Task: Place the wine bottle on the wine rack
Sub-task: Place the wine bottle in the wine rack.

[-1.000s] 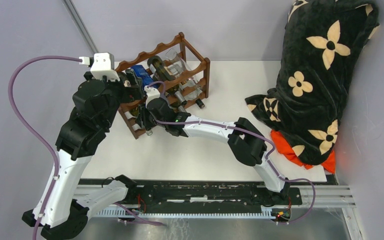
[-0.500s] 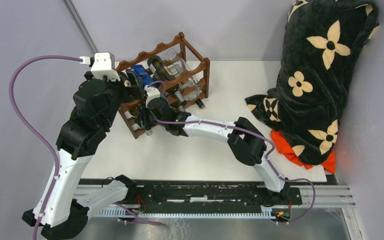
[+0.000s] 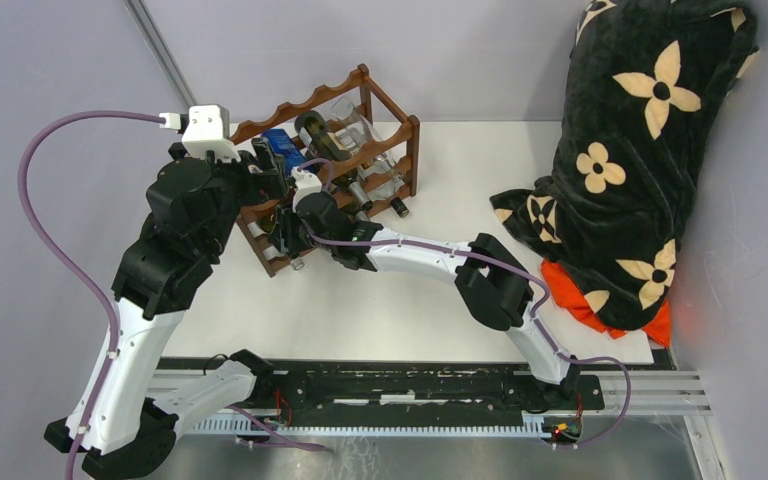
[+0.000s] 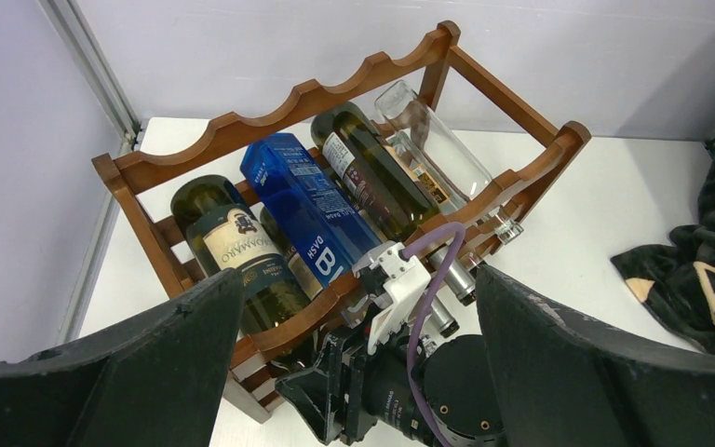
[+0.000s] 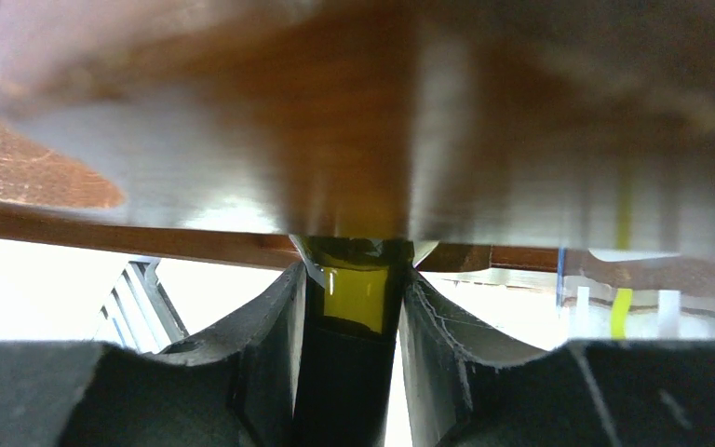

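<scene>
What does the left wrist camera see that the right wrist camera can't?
Only the left wrist view shows the whole top row: a green bottle, a blue bottle, a dark bottle and a clear bottle lying side by side. It also shows the right arm's wrist, the flowered blanket and the left gripper wide open. Only the right wrist view shows, up close, the right gripper shut on the wine bottle at its neck, tucked under the wine rack. Both show the rack's brown wood.
</scene>
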`<state>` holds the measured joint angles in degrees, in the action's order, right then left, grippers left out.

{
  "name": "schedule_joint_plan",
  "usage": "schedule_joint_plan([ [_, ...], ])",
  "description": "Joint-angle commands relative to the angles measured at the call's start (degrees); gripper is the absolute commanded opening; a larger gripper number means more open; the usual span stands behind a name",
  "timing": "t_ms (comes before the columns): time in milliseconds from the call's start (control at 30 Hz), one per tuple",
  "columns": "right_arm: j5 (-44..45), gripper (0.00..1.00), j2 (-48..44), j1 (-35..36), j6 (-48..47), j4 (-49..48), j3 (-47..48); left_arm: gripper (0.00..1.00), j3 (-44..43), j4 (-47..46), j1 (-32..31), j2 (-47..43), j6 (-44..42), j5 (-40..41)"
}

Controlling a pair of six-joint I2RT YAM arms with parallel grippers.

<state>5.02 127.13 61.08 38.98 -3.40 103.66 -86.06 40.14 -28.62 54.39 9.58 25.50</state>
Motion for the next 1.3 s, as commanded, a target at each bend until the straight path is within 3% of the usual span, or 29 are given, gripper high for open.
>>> schedule_joint_plan([
  [0, 1.9, 0.44, -0.8, -1.1, -0.8, -12.8, 4.4, 0.99, -0.9, -3.0, 0.0, -0.6, -3.4, 1.0],
  [300, 4.8, 0.28, -0.5, -1.2, -3.9, -14.6, 5.4, 0.99, -1.2, -3.0, 0.0, -0.5, -3.2, 0.9],
  [400, 4.9, 0.27, -0.3, -1.2, -4.1, -15.2, 5.8, 0.99, -1.1, -3.0, 0.0, -0.4, -3.2, 0.9],
  [733, 5.3, 0.42, 1.2, -1.2, -1.7, -14.4, 7.3, 0.99, -1.7, -3.0, 0.0, 0.0, -3.1, 0.6],
  [1000, 6.6, 0.49, 4.1, -1.3, -1.9, -15.4, 10.7, 0.98, -2.8, -2.5, 0.0, 0.2, -2.4, 0.4],
  [1133, 7.0, 0.58, 4.1, -1.4, -2.8, -15.4, 10.6, 0.98, -2.7, -2.4, 0.1, 0.1, -1.8, 0.4],
  [1267, 6.2, 0.58, 3.1, -1.6, -4.2, -15.7, 9.7, 0.98, -2.6, -2.5, 0.0, 0.0, -1.0, 0.3],
])
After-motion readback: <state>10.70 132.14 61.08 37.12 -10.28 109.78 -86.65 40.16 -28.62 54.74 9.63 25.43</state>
